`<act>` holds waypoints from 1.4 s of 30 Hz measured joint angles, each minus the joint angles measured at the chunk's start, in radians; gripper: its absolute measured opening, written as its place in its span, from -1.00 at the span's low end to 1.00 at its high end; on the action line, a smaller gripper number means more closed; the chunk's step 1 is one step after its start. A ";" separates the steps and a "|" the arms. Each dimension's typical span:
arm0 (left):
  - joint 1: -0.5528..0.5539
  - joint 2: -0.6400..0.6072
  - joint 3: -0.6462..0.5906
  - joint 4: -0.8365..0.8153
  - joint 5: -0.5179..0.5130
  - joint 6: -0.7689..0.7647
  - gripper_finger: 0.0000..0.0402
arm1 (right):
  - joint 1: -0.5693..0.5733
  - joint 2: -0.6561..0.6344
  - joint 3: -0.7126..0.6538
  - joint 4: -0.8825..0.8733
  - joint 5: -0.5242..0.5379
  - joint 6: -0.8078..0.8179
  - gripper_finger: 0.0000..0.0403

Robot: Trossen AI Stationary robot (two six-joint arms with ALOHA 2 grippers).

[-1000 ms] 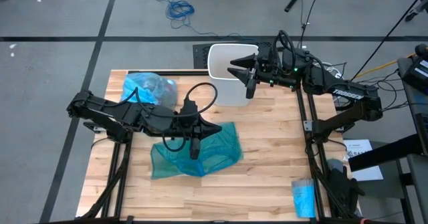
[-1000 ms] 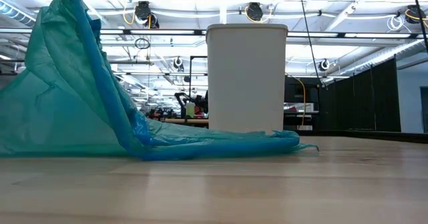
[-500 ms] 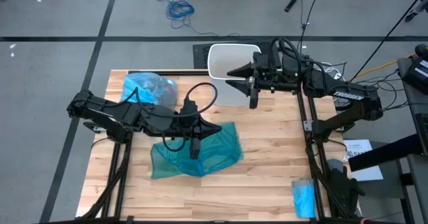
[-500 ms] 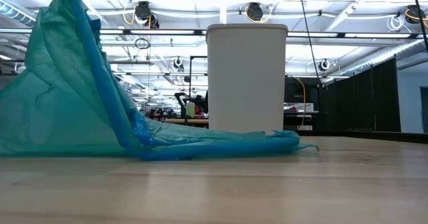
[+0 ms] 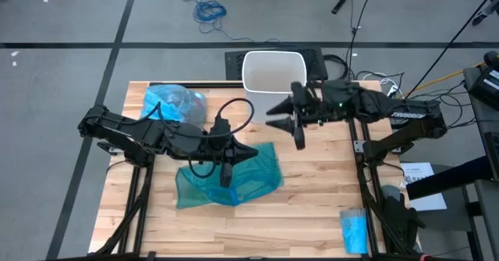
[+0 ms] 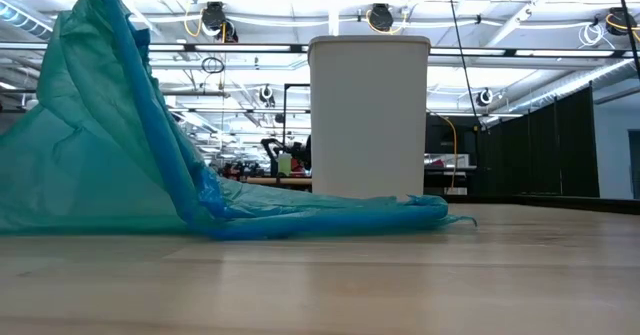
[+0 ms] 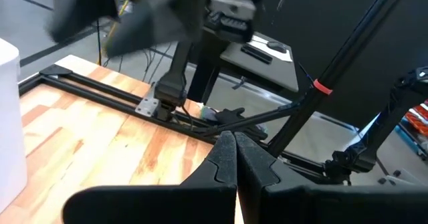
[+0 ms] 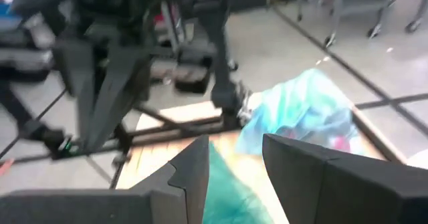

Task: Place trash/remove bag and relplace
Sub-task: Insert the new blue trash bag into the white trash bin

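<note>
The left gripper (image 5: 227,170) hangs over the teal-green plastic bag (image 5: 242,179) in the middle of the wooden table (image 5: 312,183). Its two fingers (image 7: 226,158) are pressed tight together, and it is hard to tell if a bit of that bag is pinched between them. From the low view, the teal-green bag rises in a tall peak on one side and lies flat the rest of the way. The right gripper (image 5: 297,128) is up in the air, just in front of the white bin (image 5: 273,71) at the far edge of the table. Its fingers (image 8: 307,174) are a little apart and hold nothing. The light blue bag (image 5: 173,104) sits crumpled at the far left corner of the table, well apart from both grippers. A small bright-blue roll (image 5: 353,230) lies on the table's near right corner.
</note>
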 joint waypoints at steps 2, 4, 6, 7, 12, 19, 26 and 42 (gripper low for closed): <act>0.000 0.000 0.000 0.000 0.000 0.001 -1.00 | 0.024 0.000 0.000 -0.026 0.001 0.012 -0.34; 0.000 0.000 0.000 0.000 0.000 0.001 -1.00 | 0.044 0.000 0.000 -0.039 0.006 0.022 -0.34; 0.002 0.000 0.000 0.000 0.000 0.009 -1.00 | 0.062 0.000 0.000 -0.047 0.022 0.025 -0.34; 0.002 0.000 0.000 0.000 0.000 0.009 -1.00 | 0.071 0.003 0.000 -0.049 0.038 0.025 -0.34; 0.004 0.000 0.000 0.000 -0.001 0.010 -1.00 | 0.090 0.012 0.000 -0.055 0.086 0.025 -0.34; 0.004 0.000 0.000 0.000 -0.001 0.007 -1.00 | 0.090 0.032 0.000 -0.060 0.086 0.039 -0.34; 0.004 0.000 0.000 0.000 -0.002 0.007 -1.00 | 0.090 0.045 0.000 -0.061 0.082 0.039 -0.34; 0.004 0.000 0.000 0.001 -0.004 0.006 -1.00 | 0.106 0.045 -0.018 -0.216 0.080 0.068 -0.34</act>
